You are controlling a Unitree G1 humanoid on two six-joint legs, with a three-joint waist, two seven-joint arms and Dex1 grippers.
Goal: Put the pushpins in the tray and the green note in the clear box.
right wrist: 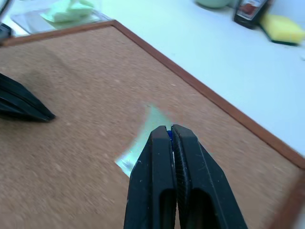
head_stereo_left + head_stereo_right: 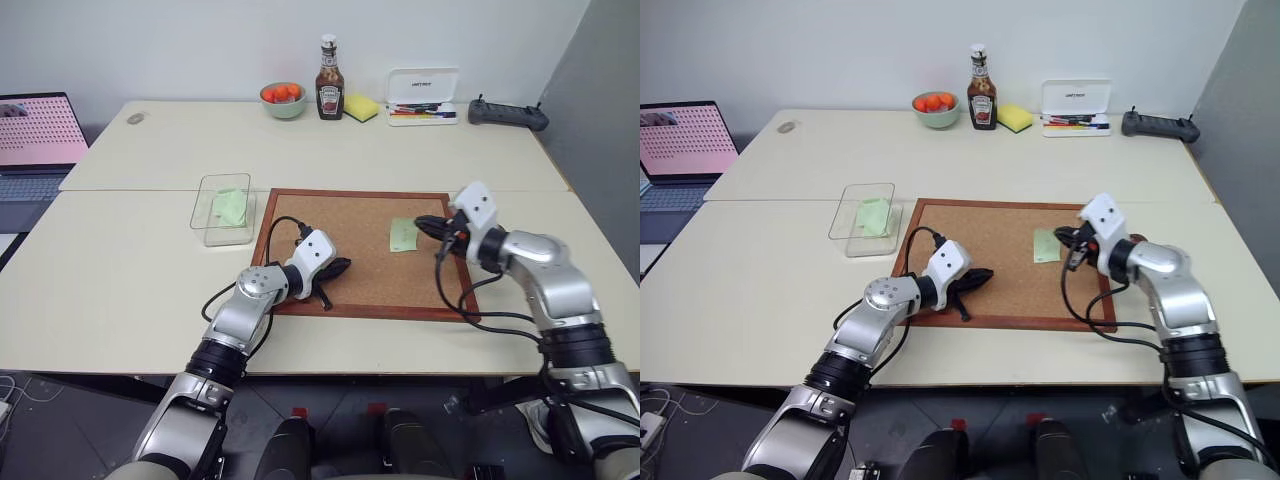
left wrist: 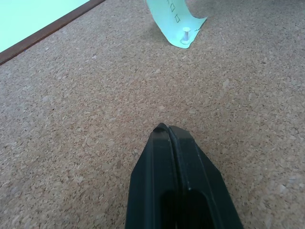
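On the cork board with its reddish-brown frame, which lies near the front edge of the pale table, the green note sits toward the board's right side. One corner of the note curls up off the cork, and a small white pushpin stands in it near that corner. The right gripper hangs just beside the note's right edge, a little above the board; its two black fingers are pressed together, and the right wrist view shows a speck of blue at their tips, too small to tell what it is. The left gripper rests low over the board's left part, near the front frame, its fingers likewise pressed together with nothing between them, pointing across the cork toward the note and well apart from it.

Just off the board's left edge stands the clear box, with a crumpled pale green paper inside. Along the table's far edge stand a green bowl of oranges, a ketchup bottle, a yellow sponge, an open white case of pens and a dark handheld controller. At the far left an open laptop shows a pink screen.
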